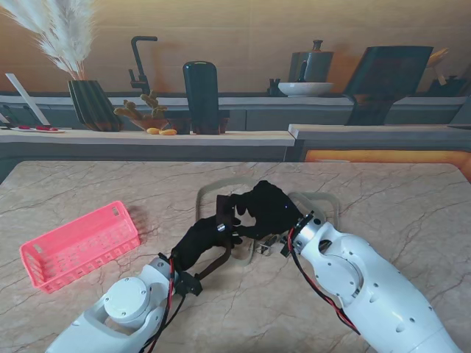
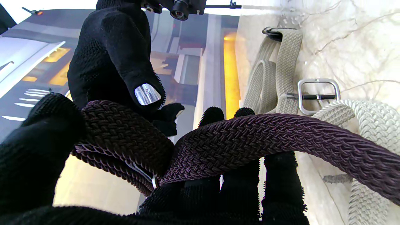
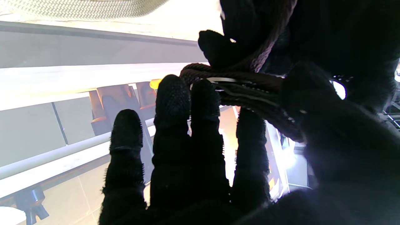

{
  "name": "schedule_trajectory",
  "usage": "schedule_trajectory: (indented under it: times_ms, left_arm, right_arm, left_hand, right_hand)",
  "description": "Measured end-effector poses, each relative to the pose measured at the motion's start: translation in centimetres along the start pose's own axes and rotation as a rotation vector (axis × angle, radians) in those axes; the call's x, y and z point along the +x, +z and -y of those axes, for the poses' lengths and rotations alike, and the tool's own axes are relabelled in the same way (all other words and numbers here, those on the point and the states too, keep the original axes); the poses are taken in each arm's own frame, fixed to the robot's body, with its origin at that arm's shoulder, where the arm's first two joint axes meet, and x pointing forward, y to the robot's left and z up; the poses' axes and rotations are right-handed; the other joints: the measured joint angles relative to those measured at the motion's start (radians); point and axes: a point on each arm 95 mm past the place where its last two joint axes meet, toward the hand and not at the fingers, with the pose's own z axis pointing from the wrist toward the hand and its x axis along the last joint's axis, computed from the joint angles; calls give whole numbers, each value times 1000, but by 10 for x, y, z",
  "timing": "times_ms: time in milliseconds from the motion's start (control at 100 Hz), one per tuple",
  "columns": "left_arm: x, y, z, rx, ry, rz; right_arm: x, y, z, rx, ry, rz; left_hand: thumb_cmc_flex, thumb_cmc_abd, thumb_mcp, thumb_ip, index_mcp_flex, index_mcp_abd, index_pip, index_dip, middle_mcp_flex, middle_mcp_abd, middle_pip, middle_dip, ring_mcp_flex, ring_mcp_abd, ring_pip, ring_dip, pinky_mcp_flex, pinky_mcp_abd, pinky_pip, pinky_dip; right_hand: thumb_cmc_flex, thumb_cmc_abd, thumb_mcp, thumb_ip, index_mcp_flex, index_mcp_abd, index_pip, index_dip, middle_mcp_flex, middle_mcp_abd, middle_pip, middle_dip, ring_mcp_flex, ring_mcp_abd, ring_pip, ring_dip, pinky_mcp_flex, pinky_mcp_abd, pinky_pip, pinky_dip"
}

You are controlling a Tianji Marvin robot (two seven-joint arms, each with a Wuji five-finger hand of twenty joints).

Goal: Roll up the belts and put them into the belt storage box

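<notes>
Together, both black-gloved hands meet above the middle of the beige marble table [image 1: 88,184], working one dark brown braided belt [image 2: 250,134]. The left hand [image 1: 202,239] has its fingers [image 2: 281,175] curled under the belt's free length, with the thumb pressing the partly rolled coil of the same belt against them, so it is clamped on the belt. The right hand [image 1: 265,209] comes in from the opposite side; its thumb and index fingertip pinch the coil's edge, while its other fingers [image 3: 175,103] stand nearly straight and close together beside the roll. The belt's loose tail runs away past the left fingers toward the table.

Beyond the fingertips, lying flat on the table, is a cream woven belt [image 2: 359,115] with a silver rectangular buckle [image 2: 318,95], looped loosely around itself.

Well apart from both hands, on the left, sits the pink perforated plastic storage basket [image 1: 77,246]; nothing shows inside it.
</notes>
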Motion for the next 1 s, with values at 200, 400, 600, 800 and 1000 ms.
schedule_trajectory:
  times_ms: [200, 400, 600, 800, 1000]
  left_arm:
    - [-2, -2, 2, -9, -23, 2]
    - [2, 0, 4, 10, -21, -11]
    - [5, 0, 5, -33, 6, -13]
    - [7, 1, 9, -85, 58, -9]
    - [16, 5, 10, -43, 117, -3]
  right_arm:
    - [1, 0, 2, 24, -18, -16]
    - [4, -1, 9, 50, -10, -21]
    - [4, -2, 10, 55, -7, -21]
    - [3, -6, 7, 49, -49, -17]
    - [3, -13, 2, 0, -56, -1]
  left_hand:
    - [-33, 58, -119, 3, -17, 16, -27, -7, 0, 4, 0, 0, 0, 0, 0, 13, 0, 2, -6, 18]
    - [70, 88, -209, 6, -18, -52, -55, -8, -3, 43, -4, 0, 0, 2, 11, 25, 5, 4, -10, 35]
    - [242, 53, -63, 37, -73, -70, -60, -8, -6, 56, -5, 0, 15, 0, 13, 25, 30, -5, -12, 35]
    - [398, 54, -10, 56, -118, -95, -72, -13, -38, 48, -7, 2, 15, -26, -15, 25, 38, -20, -43, 35]
    - [687, 90, -50, 66, -57, -199, 44, 50, 40, -5, -64, 166, 102, -53, 14, 79, 119, -50, -22, 45]
  right_hand:
    - [-9, 1, 0, 18, -10, -13, -29, 33, -21, 8, -14, 0, 1, 0, -2, 0, -1, 0, -12, 0]
    - [-9, 1, 0, 40, 44, -187, -17, 61, -21, 18, -8, 0, -16, 0, -11, 0, -1, 0, -21, 0]
    - [-41, 2, 12, 74, 45, -237, -29, 152, -23, 25, 20, 27, -29, 0, -20, 0, -1, 0, -32, 10]
    - [-53, 2, 12, 74, 46, -277, -66, 160, -34, 3, 22, 29, -37, 0, -20, 0, -1, 0, -33, 10]
    - [-54, 2, 12, 74, 56, -247, -81, 156, -75, 19, 2, 27, -39, 0, -20, 0, -1, 0, -34, 19]
